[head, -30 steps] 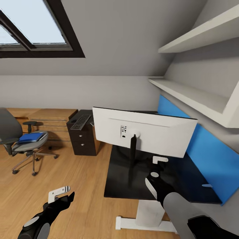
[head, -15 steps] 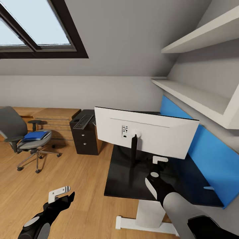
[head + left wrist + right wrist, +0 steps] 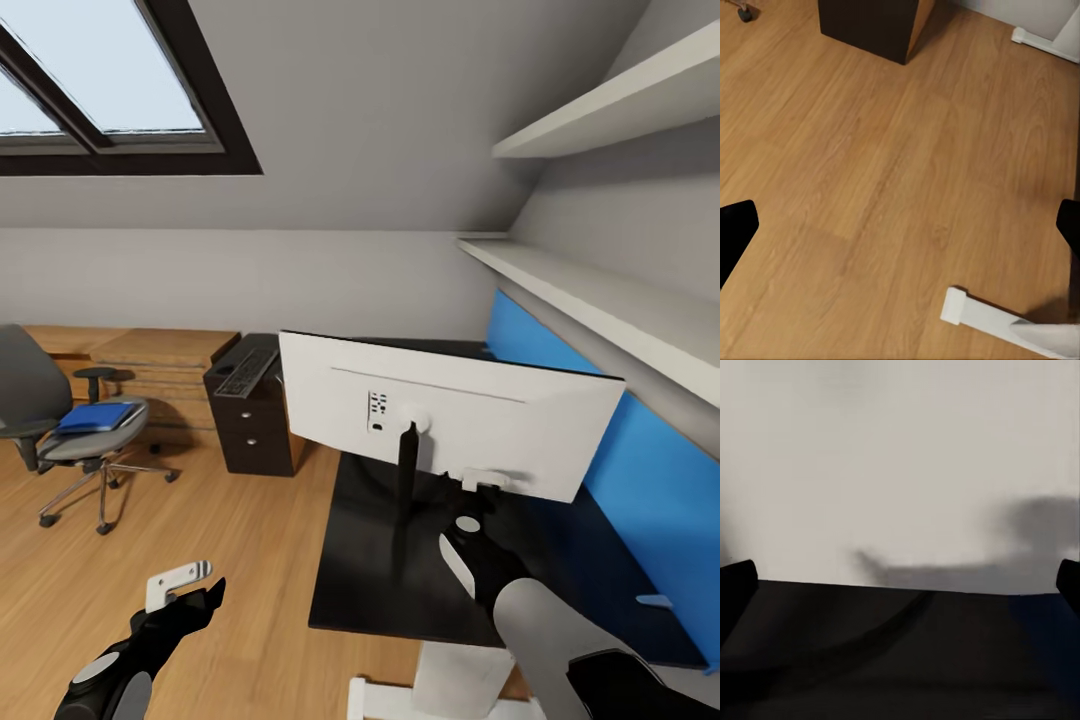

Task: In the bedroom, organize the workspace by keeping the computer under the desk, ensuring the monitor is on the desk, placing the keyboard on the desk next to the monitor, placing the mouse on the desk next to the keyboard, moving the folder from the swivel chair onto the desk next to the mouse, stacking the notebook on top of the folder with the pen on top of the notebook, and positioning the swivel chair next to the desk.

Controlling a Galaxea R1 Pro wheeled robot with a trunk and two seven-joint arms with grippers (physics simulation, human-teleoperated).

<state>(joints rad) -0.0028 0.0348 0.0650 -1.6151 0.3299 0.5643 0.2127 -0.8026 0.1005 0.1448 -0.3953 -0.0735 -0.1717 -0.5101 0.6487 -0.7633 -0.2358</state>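
Monitor (image 3: 450, 415) standing on the worktop (image 3: 380, 560), back facing us. Keyboard (image 3: 245, 370) lying on the drawer-unit end. Folder (image 3: 95, 416) sitting on the swivel chair (image 3: 70, 430), not moved yet. Right gripper (image 3: 485, 480) open at the monitor's lower edge, left gripper (image 3: 180, 585) open over the floor.

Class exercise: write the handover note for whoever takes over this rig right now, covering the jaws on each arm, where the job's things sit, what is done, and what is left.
Left gripper: open, over bare floor.
Right gripper: open, at the monitor's back.
Monitor stands on the desk.
Keyboard lies on the drawer unit end.
Folder lies on the swivel chair, away from the desk.
Done: monitor on desk.
Left: the rest.
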